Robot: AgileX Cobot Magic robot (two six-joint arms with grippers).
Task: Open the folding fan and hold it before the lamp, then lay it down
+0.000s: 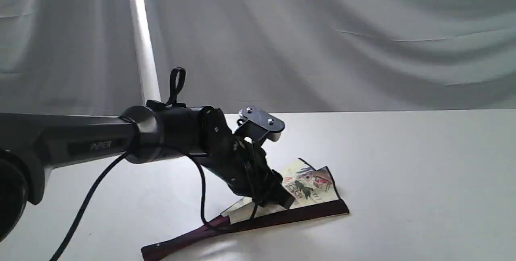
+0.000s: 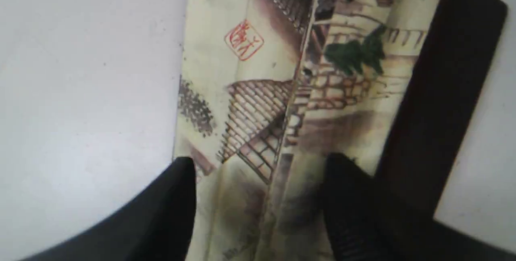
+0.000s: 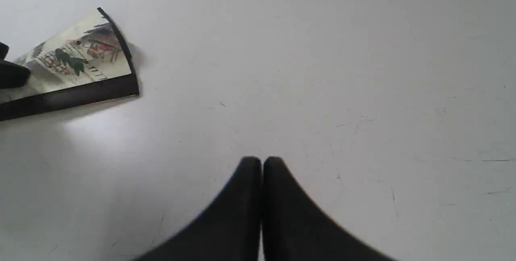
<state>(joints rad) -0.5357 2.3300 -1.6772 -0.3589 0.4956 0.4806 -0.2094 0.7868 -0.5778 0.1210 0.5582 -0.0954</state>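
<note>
The folding fan (image 1: 312, 186) lies on the white table, only a few pleats spread, its dark maroon guard rib along the near side. My left gripper (image 1: 282, 198) reaches down onto it. In the left wrist view the left gripper (image 2: 260, 172) is open, its two black fingers (image 2: 177, 204) straddling the painted paper of the fan (image 2: 282, 91), the dark rib just outside one finger. The lamp (image 1: 144, 51) stands behind, its flat head at the top; its base is hidden by my left arm. My right gripper (image 3: 262, 164) is shut and empty over bare table, well apart from the fan (image 3: 80, 63).
The white table (image 1: 423, 180) stretches to the right of the fan. A grey draped cloth (image 1: 363, 39) forms the backdrop. My left arm (image 1: 80, 140) and its cable cross the left side of the exterior view.
</note>
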